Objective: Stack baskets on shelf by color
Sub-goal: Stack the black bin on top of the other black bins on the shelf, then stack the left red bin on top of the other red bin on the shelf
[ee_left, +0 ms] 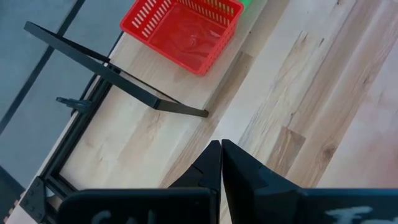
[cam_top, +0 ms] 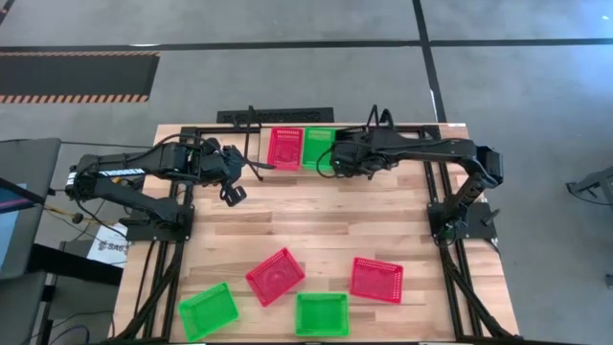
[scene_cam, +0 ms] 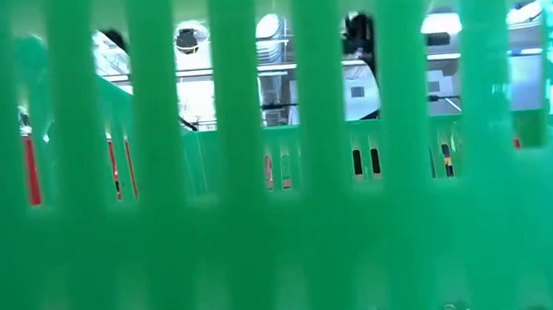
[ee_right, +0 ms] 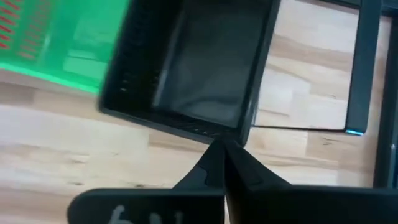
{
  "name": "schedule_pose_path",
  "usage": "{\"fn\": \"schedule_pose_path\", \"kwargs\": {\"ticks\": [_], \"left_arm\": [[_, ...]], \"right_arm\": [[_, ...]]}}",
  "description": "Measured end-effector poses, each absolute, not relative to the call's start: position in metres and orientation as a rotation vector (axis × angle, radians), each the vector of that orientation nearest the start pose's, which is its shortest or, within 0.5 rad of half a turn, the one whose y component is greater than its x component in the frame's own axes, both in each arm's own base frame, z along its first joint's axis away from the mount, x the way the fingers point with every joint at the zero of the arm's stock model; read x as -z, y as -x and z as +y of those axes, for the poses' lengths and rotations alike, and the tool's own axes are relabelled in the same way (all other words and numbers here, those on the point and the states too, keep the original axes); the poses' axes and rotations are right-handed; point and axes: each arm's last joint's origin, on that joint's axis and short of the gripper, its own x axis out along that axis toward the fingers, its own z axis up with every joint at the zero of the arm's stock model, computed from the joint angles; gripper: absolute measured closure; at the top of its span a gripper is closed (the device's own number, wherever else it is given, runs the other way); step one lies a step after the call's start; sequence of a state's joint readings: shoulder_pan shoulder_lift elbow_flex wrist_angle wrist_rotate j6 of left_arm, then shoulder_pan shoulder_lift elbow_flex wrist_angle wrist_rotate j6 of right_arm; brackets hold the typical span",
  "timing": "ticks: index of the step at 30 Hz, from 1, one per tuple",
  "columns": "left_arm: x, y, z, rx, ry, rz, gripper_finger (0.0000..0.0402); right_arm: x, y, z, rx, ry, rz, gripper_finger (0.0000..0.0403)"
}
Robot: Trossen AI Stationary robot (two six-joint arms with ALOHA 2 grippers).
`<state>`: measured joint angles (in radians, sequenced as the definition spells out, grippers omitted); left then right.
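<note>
On the shelf [ee_left: 143,137] at the table's far edge, a red basket [cam_top: 284,147] and a green basket [cam_top: 318,146] stand flat, side by side. A black basket [ee_right: 199,68] sits next to the green one [ee_right: 62,43]; in the high view my right arm hides it. My right gripper [ee_right: 221,148] is shut, its tips at the black basket's near rim. My left gripper [cam_top: 233,192] hangs shut above bare tabletop, on the near side of the red basket [ee_left: 183,31], and touches nothing. My right gripper comes down at a slant from the near side, and its shut fingertips [ee_right: 211,155] stand right at the black basket's near rim [ee_right: 205,132]. I cannot tell whether they touch it. The basket rests flat on the shelf.
Several baskets lie loose near the table's front edge: green [cam_top: 208,310], red [cam_top: 276,276], green [cam_top: 321,313] and red [cam_top: 376,279]. A green basket wall [scene_cam: 283,225] fills the low view. A black wire upright [ee_left: 118,74] stands at the shelf's left end.
</note>
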<state>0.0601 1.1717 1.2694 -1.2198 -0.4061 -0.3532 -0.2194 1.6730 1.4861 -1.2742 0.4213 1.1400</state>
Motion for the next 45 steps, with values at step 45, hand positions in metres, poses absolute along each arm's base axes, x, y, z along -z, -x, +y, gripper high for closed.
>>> {"fn": "schedule_pose_path", "kwargs": {"ticks": [45], "left_arm": [[-0.173, -0.290, -0.078, -0.118, 0.628, 1.232, 0.0299]], "right_arm": [[-0.339, -0.304, -0.030, 0.749, -0.179, 1.242, 0.0396]]}}
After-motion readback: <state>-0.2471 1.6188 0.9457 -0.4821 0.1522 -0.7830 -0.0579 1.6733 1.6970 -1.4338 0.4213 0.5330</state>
